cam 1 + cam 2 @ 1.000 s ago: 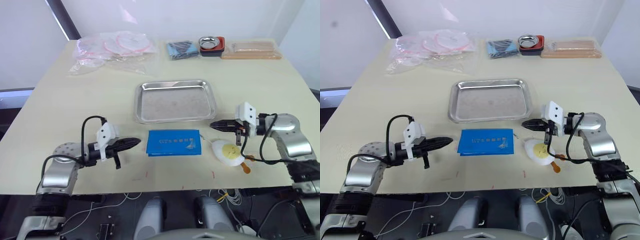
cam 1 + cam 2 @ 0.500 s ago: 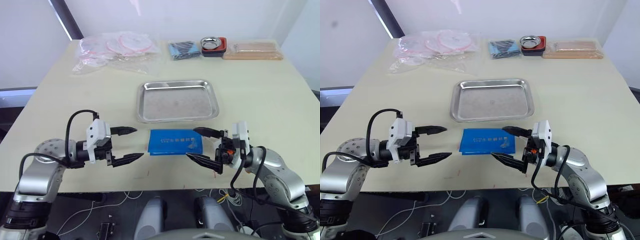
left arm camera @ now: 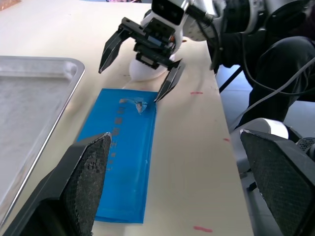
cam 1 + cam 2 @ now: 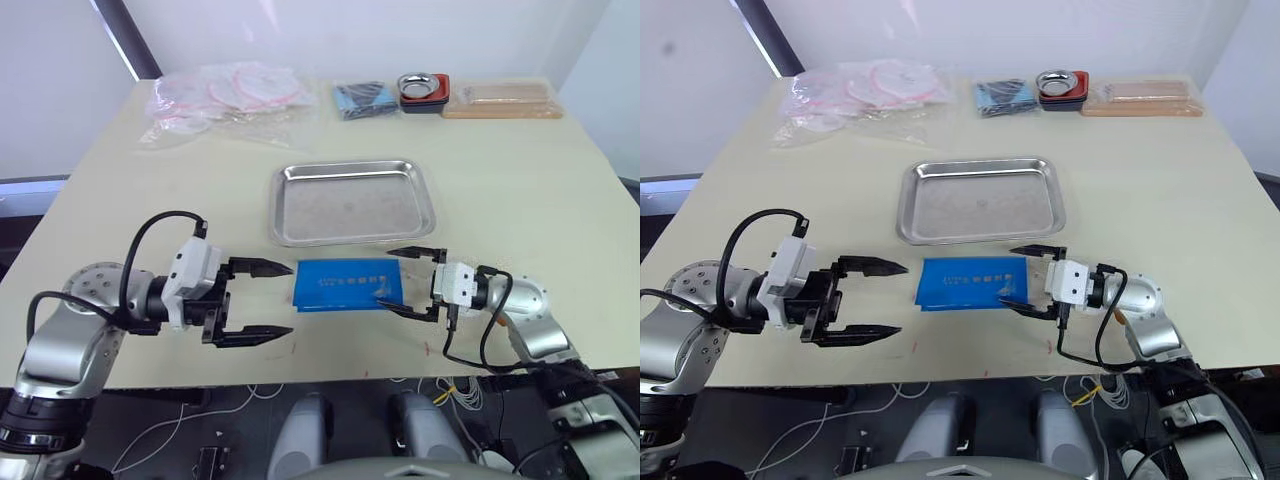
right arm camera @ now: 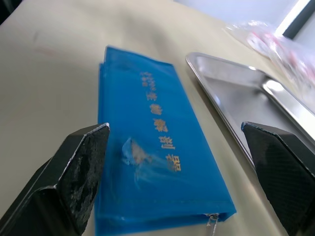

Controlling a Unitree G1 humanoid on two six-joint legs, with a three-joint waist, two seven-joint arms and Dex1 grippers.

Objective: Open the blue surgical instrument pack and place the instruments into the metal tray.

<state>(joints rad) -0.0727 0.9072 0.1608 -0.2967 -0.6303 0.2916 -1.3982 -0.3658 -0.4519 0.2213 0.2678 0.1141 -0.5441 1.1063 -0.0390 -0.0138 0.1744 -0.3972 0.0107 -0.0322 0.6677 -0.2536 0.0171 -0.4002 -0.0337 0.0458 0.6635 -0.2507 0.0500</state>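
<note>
The blue surgical instrument pack [image 4: 345, 285] lies flat and closed on the table, just in front of the metal tray [image 4: 352, 203], whose bed is bare. The instruments are hidden. My right gripper [image 4: 385, 278] is open, its fingers standing either side of the pack's right end, one near the far corner and one near the front edge. My left gripper [image 4: 288, 300] is open too, a short way left of the pack and pointing at it. The left wrist view shows the pack [image 3: 123, 157] and the right gripper [image 3: 129, 83] beyond it.
Along the table's far edge lie clear plastic bags of tubing [image 4: 225, 95], a dark blue folded cloth [image 4: 363, 98], a small metal bowl in a red-black dish [image 4: 423, 88] and a tan packet [image 4: 500, 100]. A white object [image 3: 142, 69] sits behind the right gripper.
Both grippers have gone from shut to open. The right one swung left and down to the pack's right end. The left one rose higher above the table.
</note>
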